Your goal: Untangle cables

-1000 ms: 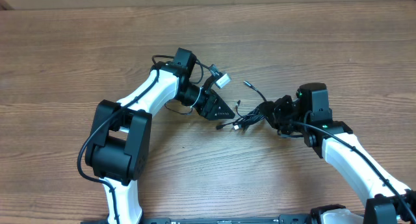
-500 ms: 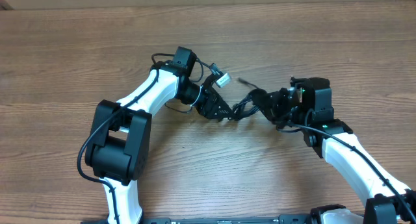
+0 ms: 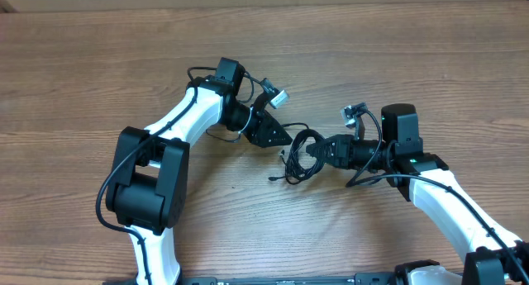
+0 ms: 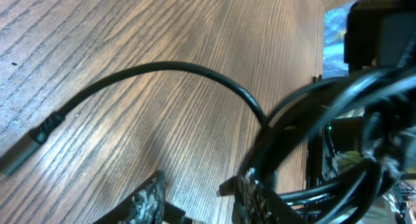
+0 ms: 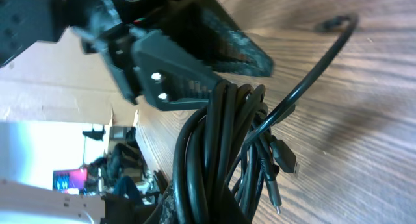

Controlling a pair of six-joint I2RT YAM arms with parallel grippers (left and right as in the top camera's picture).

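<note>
Several thin black cables (image 3: 299, 155) are gathered into one looped bundle near the middle of the wooden table (image 3: 248, 37). The bundle is clamped at its 3 o'clock side by the right gripper (image 3: 321, 149), whose jaws are pressed together on the cords. In the right wrist view the cords are seen as a tight sheaf rising from the 6 o'clock edge toward 12 o'clock. A few small plug tips (image 5: 286, 160) hang free at 4 o'clock of that sheaf. One cord is bowed out toward 2 o'clock over the wood.

The left gripper (image 3: 277, 136) is placed just beside the bundle, at its 10 o'clock. Its jaws are held apart. In the left wrist view the two fingers (image 4: 146, 199) are seen at 6 o'clock with bare wood grain in the gap between them. The loops are crowded against the finger on the 3 o'clock side, and whether they are touched by it cannot be told. A single cord is arched across that view from the loops to a black plug end (image 4: 29, 146) hanging above the table at 9 o'clock.

From overhead, a loose end is trailed out of the bundle toward 7 o'clock and held up over the wood.
</note>
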